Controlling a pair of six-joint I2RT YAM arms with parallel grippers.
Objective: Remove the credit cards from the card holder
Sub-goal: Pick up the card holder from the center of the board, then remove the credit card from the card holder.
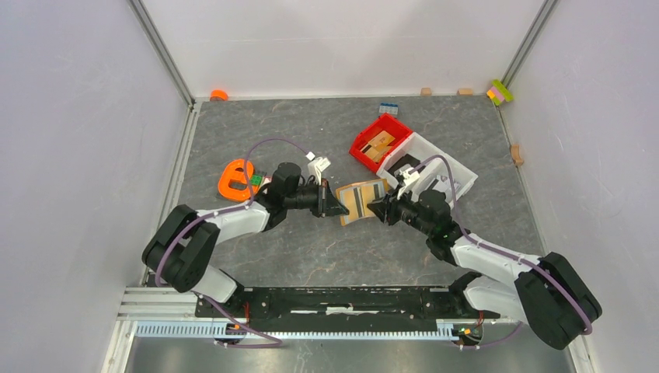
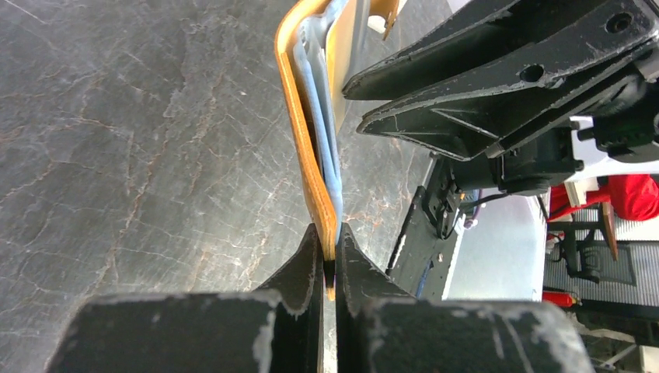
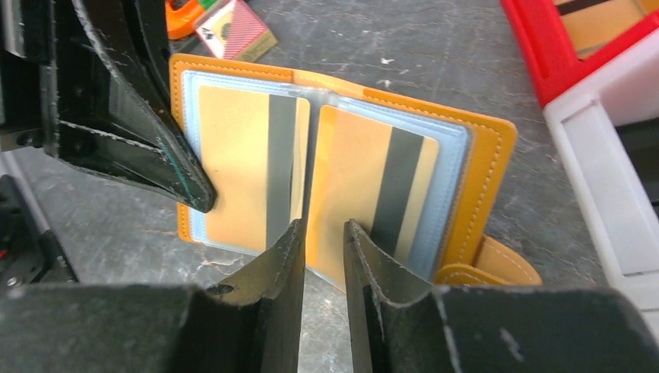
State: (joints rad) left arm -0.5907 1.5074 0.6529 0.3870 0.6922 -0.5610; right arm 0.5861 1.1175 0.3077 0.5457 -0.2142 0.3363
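Orange, floppy card holder [image 3: 482, 140] sat pinched in your left gripper [image 2: 329, 241]; your narrowly parted right gripper [image 3: 322, 229] straddled an edge of the likely stiff, slick credit cards [image 3: 353, 179].

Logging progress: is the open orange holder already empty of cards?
No, the card holder holds a striped credit card in one pocket and a second card in the facing pocket.

An orange-tan folding card holder [image 3: 486, 148] with pale stitching along its rim is lined in pale blue-grey. Two flat golden-tan cards [image 3: 233, 171] in it are each crossed by one dark grey stripe. At upper right, a red plastic bin [image 3: 544, 62] is seen on a dark grey, pale-veined tabletop [image 3: 435, 47].
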